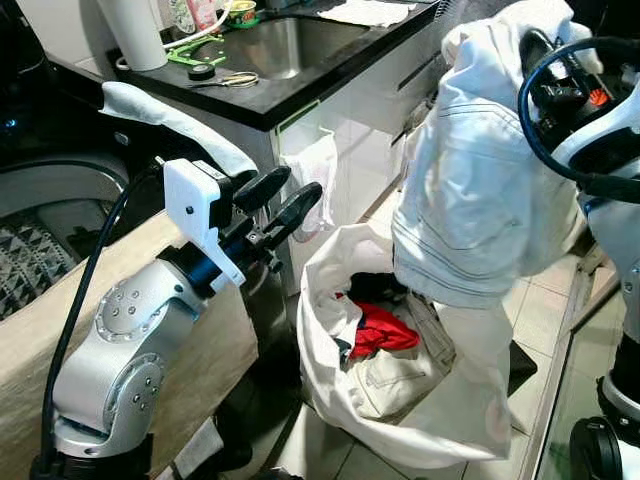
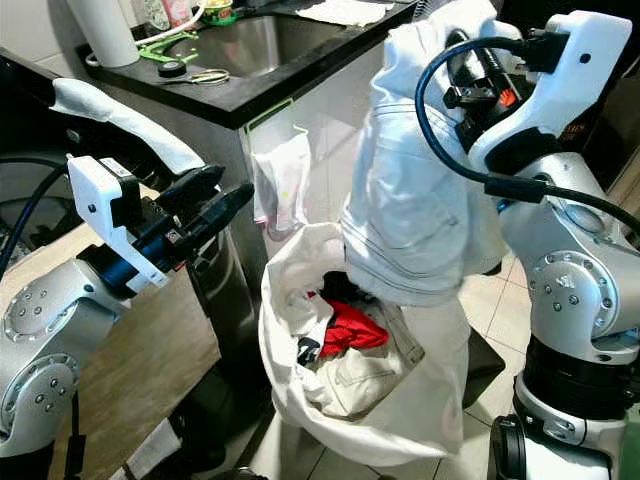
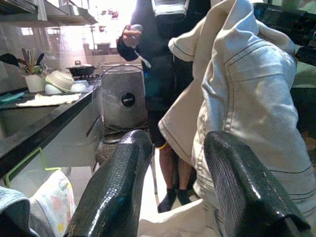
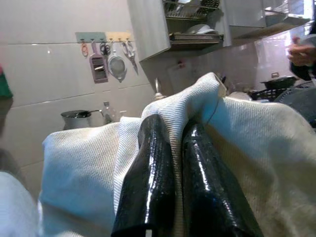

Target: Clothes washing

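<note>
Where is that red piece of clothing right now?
The red garment lies inside the open white laundry bag on the floor, in front of the robot, just below the white jeans hanging from the right end effector.

Both eye views are evenly lit and fairly sharp, with soft shadow under the table (image 1: 262,108) edge and a dull sheen in the sink (image 1: 285,45). The white jacket (image 1: 478,190) reads bright, nearly washed out. In the left wrist view, strong backlight blows out the far kitchen, and the near fingers (image 3: 117,187) blur. The right wrist view is dimmer; its fingers (image 4: 150,182) carry glossy highlights.
</note>
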### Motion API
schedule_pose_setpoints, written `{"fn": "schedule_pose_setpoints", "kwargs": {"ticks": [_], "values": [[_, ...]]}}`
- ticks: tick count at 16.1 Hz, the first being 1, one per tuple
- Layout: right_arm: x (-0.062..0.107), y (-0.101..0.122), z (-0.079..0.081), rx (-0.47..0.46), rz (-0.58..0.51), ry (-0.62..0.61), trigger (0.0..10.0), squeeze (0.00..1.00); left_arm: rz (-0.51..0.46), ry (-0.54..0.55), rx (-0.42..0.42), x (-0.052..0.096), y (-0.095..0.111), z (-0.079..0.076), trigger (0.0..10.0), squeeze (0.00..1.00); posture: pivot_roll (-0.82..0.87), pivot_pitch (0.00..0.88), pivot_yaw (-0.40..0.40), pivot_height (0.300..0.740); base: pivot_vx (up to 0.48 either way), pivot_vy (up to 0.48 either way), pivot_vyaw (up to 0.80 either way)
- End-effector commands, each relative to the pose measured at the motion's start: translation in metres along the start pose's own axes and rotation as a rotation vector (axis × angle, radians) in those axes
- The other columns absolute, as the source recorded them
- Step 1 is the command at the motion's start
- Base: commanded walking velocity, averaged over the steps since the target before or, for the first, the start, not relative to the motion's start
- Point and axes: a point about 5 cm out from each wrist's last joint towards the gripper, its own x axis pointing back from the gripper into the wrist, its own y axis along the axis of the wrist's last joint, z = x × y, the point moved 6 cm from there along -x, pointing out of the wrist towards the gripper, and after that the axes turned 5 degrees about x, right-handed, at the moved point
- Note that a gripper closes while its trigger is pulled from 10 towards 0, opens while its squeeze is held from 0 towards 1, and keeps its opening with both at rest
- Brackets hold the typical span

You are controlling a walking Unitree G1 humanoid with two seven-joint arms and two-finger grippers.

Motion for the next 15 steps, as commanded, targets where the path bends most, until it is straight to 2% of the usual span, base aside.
{"fn": "schedule_pose_setpoints", "kwargs": {"ticks": [1, 2, 3, 5, 7, 9, 10, 11, 12, 13, 15], "values": [[0.003, -0.004, 0.019, 0.065, 0.040, 0.101, 10.0, 0.00, 0.012, 0.000, -0.006, 0.002, -0.002, 0.003, 10.0, 0.00, -0.06, 0.000, 0.082, 0.740, 0.000, 0.000, 0.00], [0.007, -0.022, 0.021, 0.080, 0.106, 0.117, 10.0, 0.00, 0.015, -0.001, -0.007, 0.002, -0.003, 0.003, 10.0, 0.00, -0.06, 0.000, 0.082, 0.740, 0.000, 0.000, 0.00], [0.009, -0.034, 0.015, 0.081, 0.135, 0.088, 10.0, 0.00, 0.017, 0.000, -0.008, 0.002, -0.004, 0.003, 10.0, 0.00, -0.05, 0.000, 0.081, 0.740, 0.000, 0.000, 0.00], [0.012, -0.047, 0.006, 0.067, 0.164, 0.049, 10.0, 0.00, 0.021, 0.005, -0.015, 0.001, -0.005, 0.003, 10.0, 0.00, -0.05, 0.000, 0.080, 0.740, 0.000, 0.000, 0.00], [0.024, -0.087, -0.005, 0.079, 0.310, 0.022, 10.0, 0.00, 0.045, 0.008, -0.034, 0.001, -0.009, 0.004, 10.0, 0.00, -0.05, 0.000, 0.078, 0.740, 0.000, 0.000, 0.00], [0.036, -0.112, -0.019, 0.188, 0.401, -0.033, 10.0, 0.00, 0.053, 0.019, -0.042, 0.000, -0.010, 0.006, 10.0, 0.00, -0.05, 0.000, 0.076, 0.740, 0.000, 0.000, 0.00], [0.037, -0.113, -0.033, 0.223, 0.395, -0.106, 10.0, 0.00, 0.051, 0.035, -0.052, -0.001, -0.009, 0.009, 10.0, 0.00, -0.05, 0.000, 0.077, 0.740, 0.000, 0.000, 0.00], [0.032, -0.099, -0.041, 0.188, 0.329, -0.154, 10.0, 0.00, 0.045, 0.040, -0.056, -0.002, -0.008, 0.010, 10.0, 0.00, -0.05, 0.000, 0.077, 0.740, 0.000, 0.000, 0.00], [0.024, -0.070, -0.047, 0.117, 0.203, -0.188, 10.0, 0.00, 0.037, 0.046, -0.060, -0.002, -0.006, 0.012, 10.0, 0.00, -0.05, 0.000, 0.080, 0.740, 0.000, 0.000, 0.00], [0.016, -0.045, -0.045, 0.082, 0.114, -0.171, 10.0, 0.00, 0.032, 0.050, -0.059, -0.003, -0.004, 0.014, 10.0, 0.00, -0.05, 0.000, 0.083, 0.740, 0.000, 0.000, 0.00], [0.010, -0.024, -0.031, 0.097, 0.055, -0.074, 10.0, 0.00, 0.029, 0.043, -0.058, -0.004, -0.004, 0.012, 10.0, 0.00, -0.05, 0.000, 0.085, 0.740, 0.000, 0.000, 0.00]]}}
